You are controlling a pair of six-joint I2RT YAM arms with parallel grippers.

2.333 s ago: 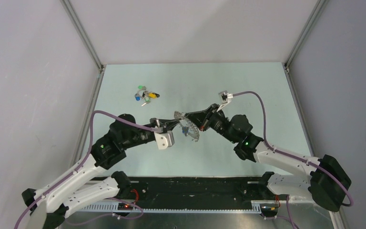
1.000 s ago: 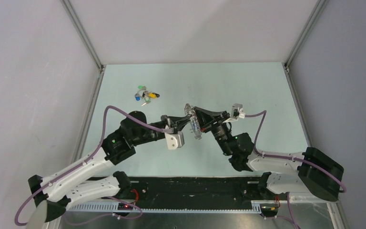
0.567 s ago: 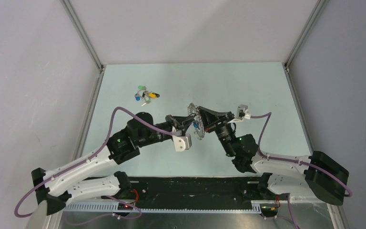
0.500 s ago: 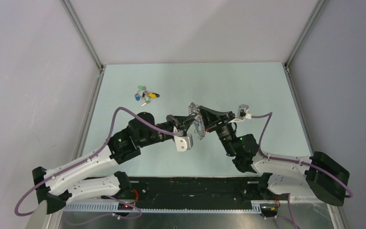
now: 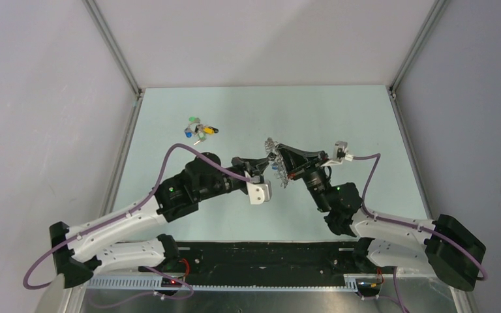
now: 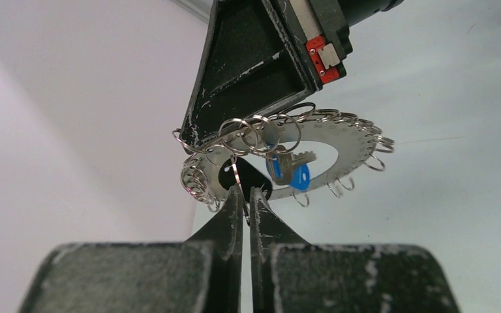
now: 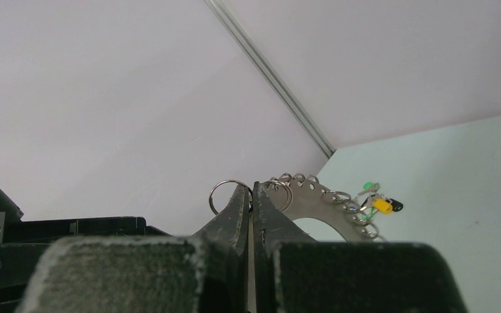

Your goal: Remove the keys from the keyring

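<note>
The keyring (image 6: 347, 138), a flat silver ring frilled with small wire loops, hangs in the air between both grippers over the middle of the table (image 5: 278, 171). My right gripper (image 7: 251, 186) is shut on a wire loop at the ring's rim; its black finger (image 6: 254, 72) reaches in from above in the left wrist view. My left gripper (image 6: 244, 191) is shut on a thin wire loop right in front of the black key head (image 6: 258, 177). The blue key (image 6: 292, 172) hangs inside the ring's hollow. In the top view the left gripper (image 5: 265, 165) and right gripper (image 5: 280, 157) meet tip to tip.
A small cluster of green, blue and yellow keys (image 5: 197, 130) lies on the pale green table (image 5: 339, 117) at the far left; it also shows behind the ring in the right wrist view (image 7: 377, 197). Grey walls and metal frame posts enclose the table.
Both grippers have moved right together with the keyring. The ring has turned from hanging tilted to nearly edge-on in the top view. The left arm has stretched further out.
</note>
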